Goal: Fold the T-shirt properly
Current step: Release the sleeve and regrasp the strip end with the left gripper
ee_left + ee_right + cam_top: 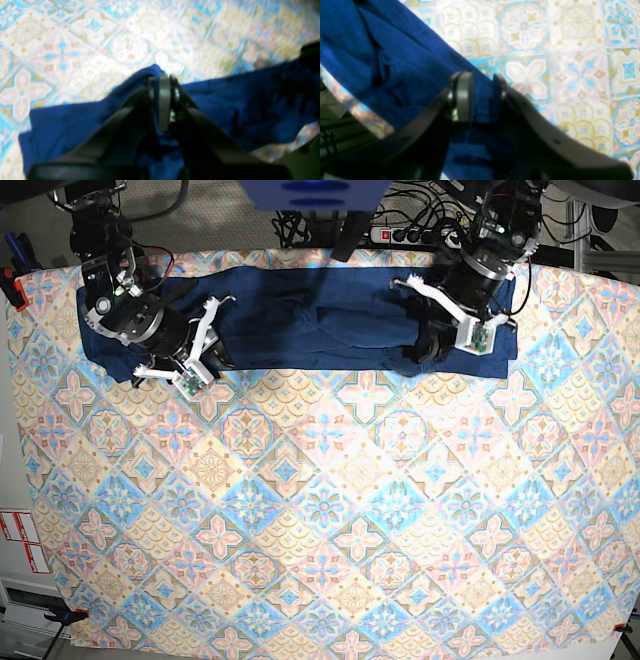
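The T-shirt (300, 320) is dark navy and lies stretched along the back of the table. My left gripper (163, 78) is shut on a bunched fold of its front edge, on the right in the base view (422, 352). The T-shirt (237, 100) spreads to both sides of it. My right gripper (482, 85) is part open with nothing between its fingers. It stands at the front edge near the shirt's other end (212, 360). The neck label is hidden.
A tablecloth with blue, pink and tan tiles (320, 510) covers the whole table in front of the shirt. A power strip (410, 232) and cables lie just behind the table's back edge, close to both arm bases.
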Motion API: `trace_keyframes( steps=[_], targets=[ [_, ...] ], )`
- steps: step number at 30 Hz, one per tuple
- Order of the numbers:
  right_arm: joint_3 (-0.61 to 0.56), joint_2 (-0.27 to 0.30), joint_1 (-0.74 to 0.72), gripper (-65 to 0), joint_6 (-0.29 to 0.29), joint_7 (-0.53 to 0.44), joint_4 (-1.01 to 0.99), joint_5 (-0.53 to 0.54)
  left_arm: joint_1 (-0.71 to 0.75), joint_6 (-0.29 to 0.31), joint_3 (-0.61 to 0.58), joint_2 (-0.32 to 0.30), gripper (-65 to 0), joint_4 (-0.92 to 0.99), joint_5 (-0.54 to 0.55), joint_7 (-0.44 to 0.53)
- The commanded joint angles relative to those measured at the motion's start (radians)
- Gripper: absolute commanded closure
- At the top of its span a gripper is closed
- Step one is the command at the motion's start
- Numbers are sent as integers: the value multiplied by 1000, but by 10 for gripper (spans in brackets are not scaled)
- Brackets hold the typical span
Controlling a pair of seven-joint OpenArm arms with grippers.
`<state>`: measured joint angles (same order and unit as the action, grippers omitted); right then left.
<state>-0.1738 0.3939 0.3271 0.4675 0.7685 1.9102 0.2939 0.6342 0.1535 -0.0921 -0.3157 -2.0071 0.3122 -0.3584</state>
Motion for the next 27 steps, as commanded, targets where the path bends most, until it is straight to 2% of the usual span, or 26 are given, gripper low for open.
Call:
trace_keyframes(
  steps=[1, 3, 8, 10, 13, 16, 24, 27],
  targets=[
    [4, 10, -7, -135, 0, -20, 15, 11, 20, 2, 2, 13, 0, -19, -14, 23],
    [4, 10, -7, -135, 0, -20, 15, 11, 43, 2, 10, 34, 0, -19, -63, 25],
    [4, 10, -7, -135, 0, -20, 15, 11, 85, 1, 10, 43, 0, -19, -189, 28],
    [4, 10, -7, -135, 0, -20, 15, 11, 100, -13, 10, 45, 0, -19, -226, 57],
    [4, 10, -7, -135, 0, -20, 15, 11, 128, -105, 12, 71, 0, -19, -296, 132],
    [4, 10, -7, -135, 0, -20, 15, 11, 144, -174, 4, 71, 0, -19, -373, 161],
    [4, 10, -7, -135, 0, -19, 15, 11, 151, -309, 10, 77, 0, 32, -379, 158],
    [3, 10, -7, -135, 0, -17, 15, 11, 151, -331, 2, 79, -14, 65, -381, 158]
  ],
)
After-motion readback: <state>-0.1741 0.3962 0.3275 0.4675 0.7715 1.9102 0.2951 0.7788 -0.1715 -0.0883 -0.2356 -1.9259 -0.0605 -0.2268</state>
